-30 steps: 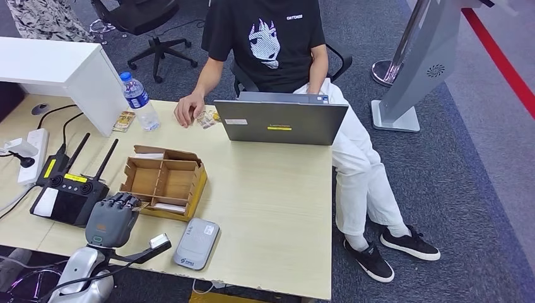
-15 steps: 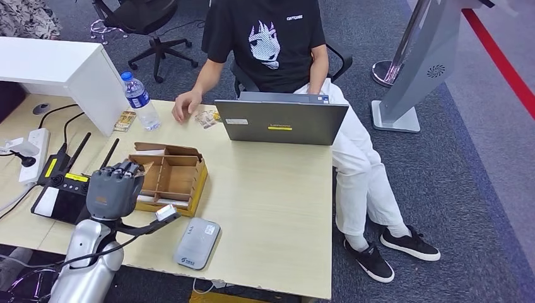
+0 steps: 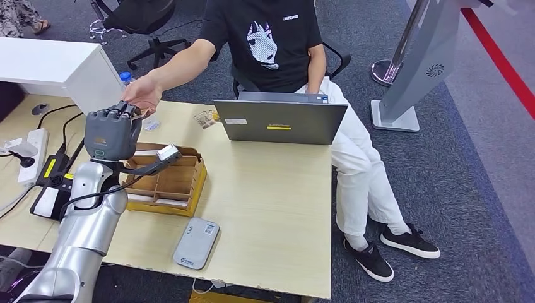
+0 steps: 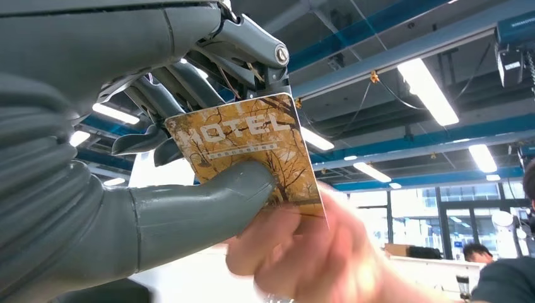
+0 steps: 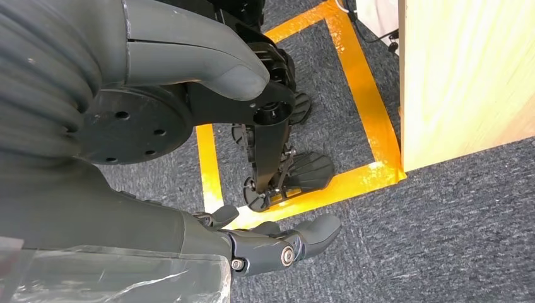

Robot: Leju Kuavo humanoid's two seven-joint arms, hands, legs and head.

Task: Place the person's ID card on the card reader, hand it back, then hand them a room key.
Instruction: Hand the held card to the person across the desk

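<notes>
My left hand (image 3: 110, 132) is raised over the far left of the table, above the wooden box (image 3: 165, 184). In the left wrist view its thumb (image 4: 202, 202) and fingers pinch a brown room key card (image 4: 252, 148) printed "MOTEL". The person's hand (image 3: 144, 95) reaches in from across the table and meets my fingertips; up close that blurred hand (image 4: 303, 252) touches the card's lower edge. The grey card reader (image 3: 196, 243) lies near the table's front edge. My right hand (image 5: 126, 214) hangs beside the table over the floor, fingers apart and holding nothing.
A grey laptop (image 3: 281, 120) stands at the far edge in front of the seated person. Loose cards (image 3: 207, 118) lie to its left. A black controller with antennas (image 3: 60, 183) and a white power strip (image 3: 28, 148) sit at the table's left. A white cabinet (image 3: 60, 69) stands behind.
My left arm has risen from the table's front edge and swung forward toward the person, carrying the card. The person's hand has lifted off the table to meet it.
</notes>
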